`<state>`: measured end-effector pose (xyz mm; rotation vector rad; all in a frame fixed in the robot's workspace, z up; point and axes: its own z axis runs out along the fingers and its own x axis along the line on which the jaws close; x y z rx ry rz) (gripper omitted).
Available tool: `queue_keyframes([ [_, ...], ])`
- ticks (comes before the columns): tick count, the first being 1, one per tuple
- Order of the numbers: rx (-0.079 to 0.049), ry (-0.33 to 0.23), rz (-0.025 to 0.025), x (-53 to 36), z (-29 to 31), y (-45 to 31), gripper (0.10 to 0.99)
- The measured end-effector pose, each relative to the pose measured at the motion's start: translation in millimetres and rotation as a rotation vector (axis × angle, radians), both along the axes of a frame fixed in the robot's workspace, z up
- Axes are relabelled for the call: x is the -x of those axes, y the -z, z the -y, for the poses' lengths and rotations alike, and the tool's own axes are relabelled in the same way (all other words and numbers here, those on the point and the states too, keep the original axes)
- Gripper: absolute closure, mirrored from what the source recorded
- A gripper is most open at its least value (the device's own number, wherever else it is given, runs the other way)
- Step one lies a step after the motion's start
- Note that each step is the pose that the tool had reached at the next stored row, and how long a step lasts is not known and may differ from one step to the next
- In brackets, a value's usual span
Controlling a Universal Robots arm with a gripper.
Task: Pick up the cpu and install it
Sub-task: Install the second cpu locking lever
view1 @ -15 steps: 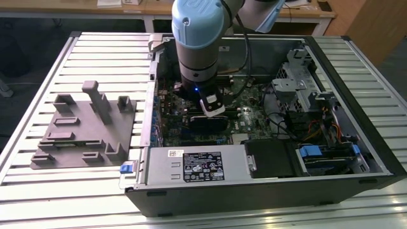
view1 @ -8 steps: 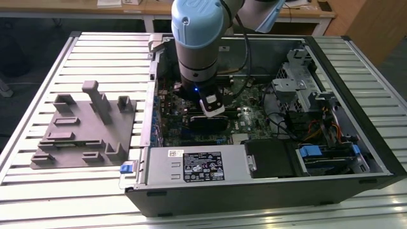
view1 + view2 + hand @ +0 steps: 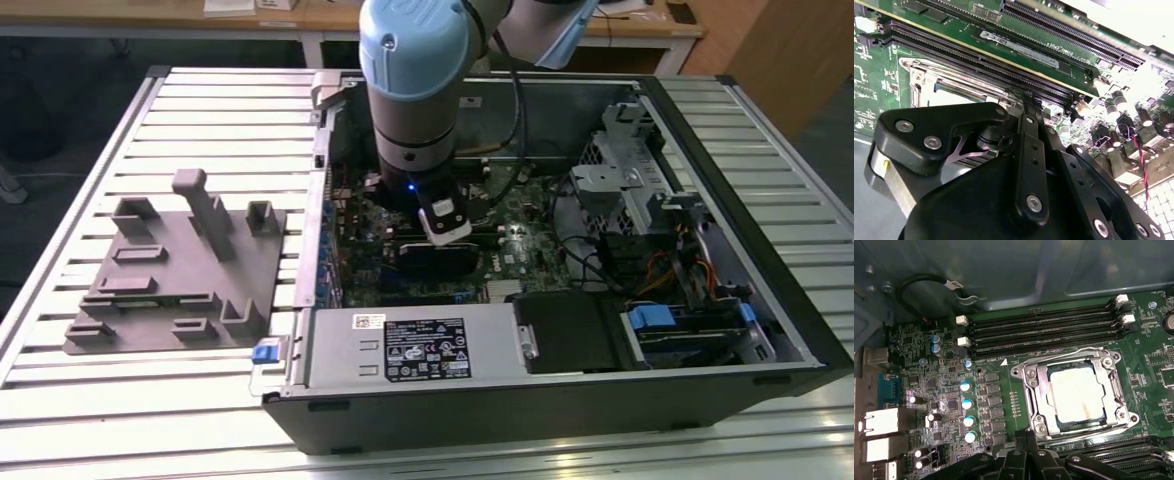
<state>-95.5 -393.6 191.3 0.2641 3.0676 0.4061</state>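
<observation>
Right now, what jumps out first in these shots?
The blue-grey robot arm reaching down into the open computer case, its gripper low over the green motherboard. In the first wrist view, the shiny cpu sits inside the metal-framed socket, just below the black memory slots. On the exterior view's left, a grey plastic fixture stands on the slatted table beside the case.

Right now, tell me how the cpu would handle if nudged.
The cpu lies flat in the metal-framed socket, so it likely would not slide or tip. It looks thin, stiff and probably light. Its smooth metal top may be slippery.
</observation>
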Motion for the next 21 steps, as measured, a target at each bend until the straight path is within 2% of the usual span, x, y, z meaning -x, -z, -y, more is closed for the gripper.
queue_keyframes([
  [8, 0.000, 0.000, 0.0001, 0.0, -1.4, -4.7, 0.980],
  [12, -0.001, 0.000, 0.0000, 0.0, -4.6, -4.7, 0.980],
  [16, -0.006, 0.000, 0.0000, 0.0, -6.3, -4.7, 0.980],
  [21, -0.020, -0.001, 0.0001, 0.0, -6.5, -1.3, 0.980],
])
